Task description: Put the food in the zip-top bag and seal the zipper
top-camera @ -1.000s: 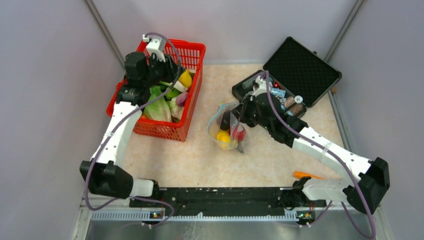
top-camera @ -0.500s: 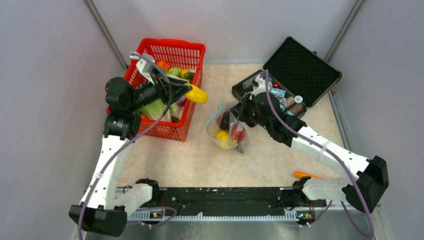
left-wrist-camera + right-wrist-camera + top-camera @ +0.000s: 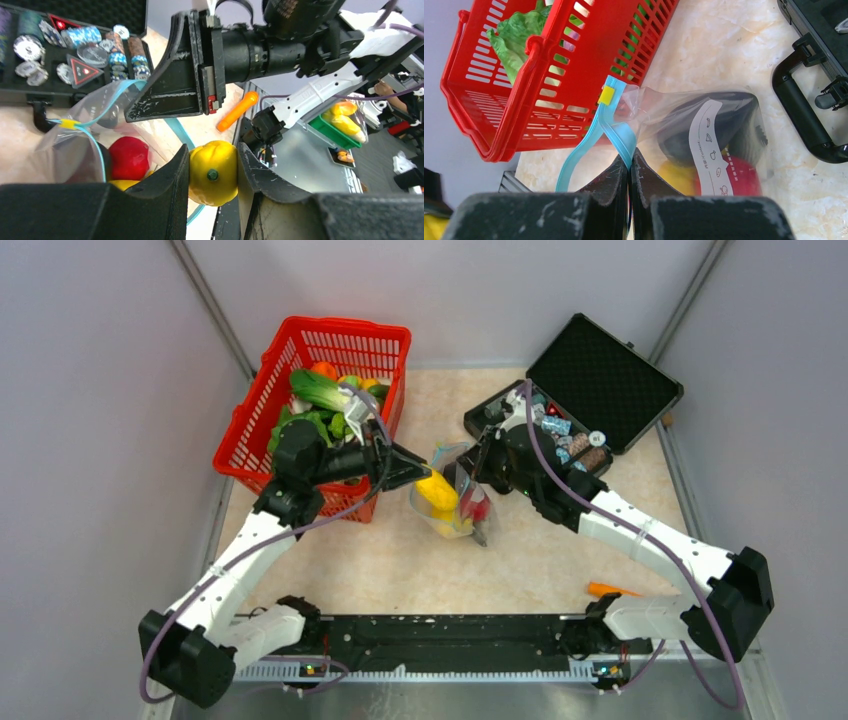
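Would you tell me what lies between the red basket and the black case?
The zip-top bag, and the left gripper holding yellow food; top view.

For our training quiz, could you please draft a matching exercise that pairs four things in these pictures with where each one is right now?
Things:
1. yellow toy fruit
2. zipper
3. leafy greens
4. red round toy

Places:
A. inside the zip-top bag
B. pinched in the shut right gripper
C. in the red basket
D. clamped between the fingers of the left gripper

Right pairs: 1-D, 2-B, 3-C, 4-A.
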`<action>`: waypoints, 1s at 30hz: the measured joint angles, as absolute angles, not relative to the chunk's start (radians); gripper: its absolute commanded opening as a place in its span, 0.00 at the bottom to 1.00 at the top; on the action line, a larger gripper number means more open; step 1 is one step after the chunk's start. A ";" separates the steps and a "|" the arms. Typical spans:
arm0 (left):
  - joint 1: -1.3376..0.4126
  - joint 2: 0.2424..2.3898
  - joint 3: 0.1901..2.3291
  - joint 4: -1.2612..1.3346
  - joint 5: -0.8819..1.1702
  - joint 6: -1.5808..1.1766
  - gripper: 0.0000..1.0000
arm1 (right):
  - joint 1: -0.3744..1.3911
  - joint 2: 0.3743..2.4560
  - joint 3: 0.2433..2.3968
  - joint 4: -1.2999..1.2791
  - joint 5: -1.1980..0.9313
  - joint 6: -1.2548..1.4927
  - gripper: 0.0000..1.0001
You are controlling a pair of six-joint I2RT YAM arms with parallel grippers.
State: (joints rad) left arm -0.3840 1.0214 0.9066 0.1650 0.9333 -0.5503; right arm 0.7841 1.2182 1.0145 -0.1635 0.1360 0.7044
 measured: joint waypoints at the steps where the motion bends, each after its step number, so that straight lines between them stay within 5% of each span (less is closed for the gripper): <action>1: -0.409 1.034 0.907 0.165 0.919 -0.545 0.00 | 0.784 1.218 1.015 -0.163 0.136 0.704 0.01; 11: -0.569 1.108 0.907 -0.040 0.564 -0.349 0.03 | 0.784 1.218 1.015 -0.164 0.133 0.704 0.01; 26: -0.733 1.163 0.909 -0.019 0.453 -0.149 0.00 | 0.784 1.217 1.015 -0.163 0.133 0.704 0.02; 28: -0.735 1.163 0.892 0.007 0.426 -0.120 0.09 | 0.784 1.217 1.015 -0.163 0.133 0.704 0.02; 29: -0.735 1.166 0.891 0.009 0.420 -0.104 0.24 | 0.784 1.217 1.015 -0.163 0.133 0.704 0.02; 30: -0.735 1.172 0.892 0.011 0.416 -0.093 0.28 | 0.784 1.216 1.015 -0.163 0.133 0.704 0.02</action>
State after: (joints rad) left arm -0.7345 1.1717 0.8925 0.0109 0.4156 -0.0933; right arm 0.7841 1.2163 1.0145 -0.1635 0.1329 0.7040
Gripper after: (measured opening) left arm 0.354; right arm 0.019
